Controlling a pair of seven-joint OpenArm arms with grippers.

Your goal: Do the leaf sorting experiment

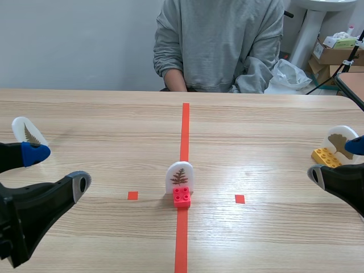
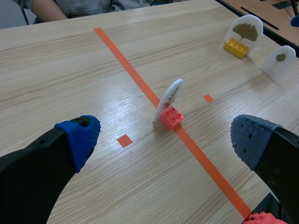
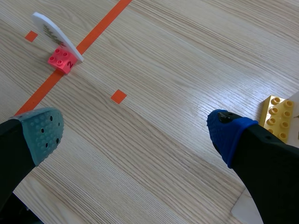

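The left jaws are spread wide and hold nothing: a blue pad (image 2: 79,137) on one side, a darker dotted pad (image 2: 250,140) on the other, with bare table (image 2: 70,60) between them. Ahead of these jaws, roughly midway between the two fingers' lines, a white arched fern-leaf card (image 2: 170,98) stands upright on the orange-red tape line (image 2: 126,60). A red brick (image 2: 171,117) touches its base on the near side. Far ahead, past the darker-padded finger, a ginkgo-leaf card (image 2: 244,29) stands with a yellow brick (image 2: 235,47) against its foot. A small white card (image 2: 279,60) with a brown leaf spot stands near them. In the scene view another white leaf card (image 1: 27,132) stands just beside the left jaws' blue pad; whether they touch cannot be told.

The right jaws are also spread and grip nothing, with a grey-green pad (image 3: 44,133) and a blue pad (image 3: 229,130). The yellow brick lies just beside the blue-padded finger, on its outer side. The fern-leaf card and red brick sit well ahead of these jaws, beyond the grey-green-padded finger.

A person (image 1: 219,45) in a grey sweatshirt sits across the table.
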